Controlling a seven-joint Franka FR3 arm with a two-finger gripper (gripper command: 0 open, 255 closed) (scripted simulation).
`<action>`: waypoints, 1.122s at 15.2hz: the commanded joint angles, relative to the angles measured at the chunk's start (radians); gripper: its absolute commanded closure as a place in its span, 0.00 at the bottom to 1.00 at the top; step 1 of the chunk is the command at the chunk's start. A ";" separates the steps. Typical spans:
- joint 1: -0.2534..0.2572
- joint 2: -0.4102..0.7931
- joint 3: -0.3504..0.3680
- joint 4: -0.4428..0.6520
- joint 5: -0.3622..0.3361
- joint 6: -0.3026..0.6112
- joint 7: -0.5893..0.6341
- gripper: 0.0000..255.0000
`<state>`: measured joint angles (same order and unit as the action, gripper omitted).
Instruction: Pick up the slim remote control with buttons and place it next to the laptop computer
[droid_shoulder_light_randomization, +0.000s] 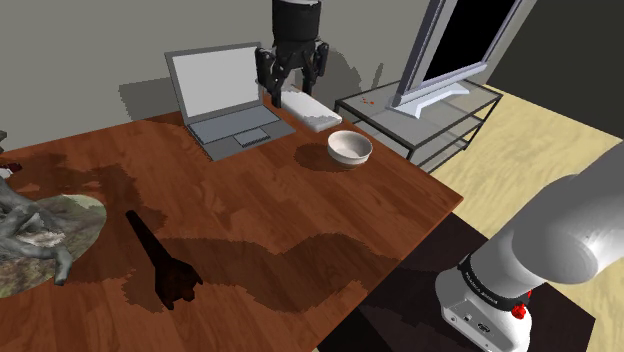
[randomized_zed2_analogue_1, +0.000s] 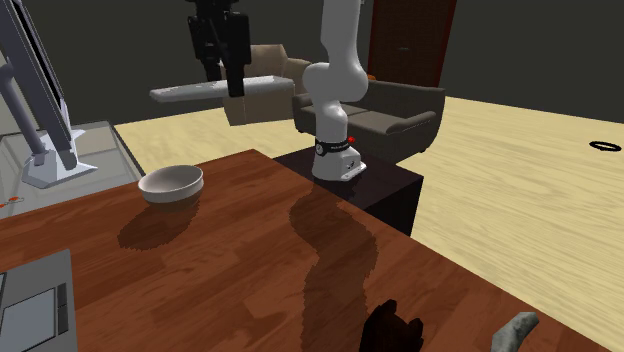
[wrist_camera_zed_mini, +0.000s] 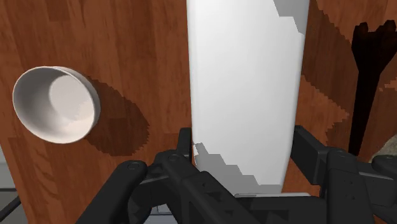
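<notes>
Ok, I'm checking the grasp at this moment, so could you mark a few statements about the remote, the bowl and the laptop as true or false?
1. The pincer is shut on the white remote. True.
2. The remote rests on the wooden table. False: it is held in the air above the table.
3. The white bowl is empty. True.
4. The laptop has its lid closed. False: the lid stands open.
5. The bowl sits on the laptop's keyboard. False: it stands on the table, apart from the laptop.
</notes>
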<state>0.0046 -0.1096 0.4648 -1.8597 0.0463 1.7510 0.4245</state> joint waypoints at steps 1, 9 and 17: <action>-0.020 0.020 -0.022 0.014 -0.012 0.003 -0.041 1.00; -0.102 0.088 -0.113 0.086 -0.045 -0.007 -0.207 1.00; -0.178 0.215 -0.189 0.239 -0.083 -0.037 -0.353 1.00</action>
<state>-0.1658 0.0846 0.2833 -1.6424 -0.0307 1.7149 0.0864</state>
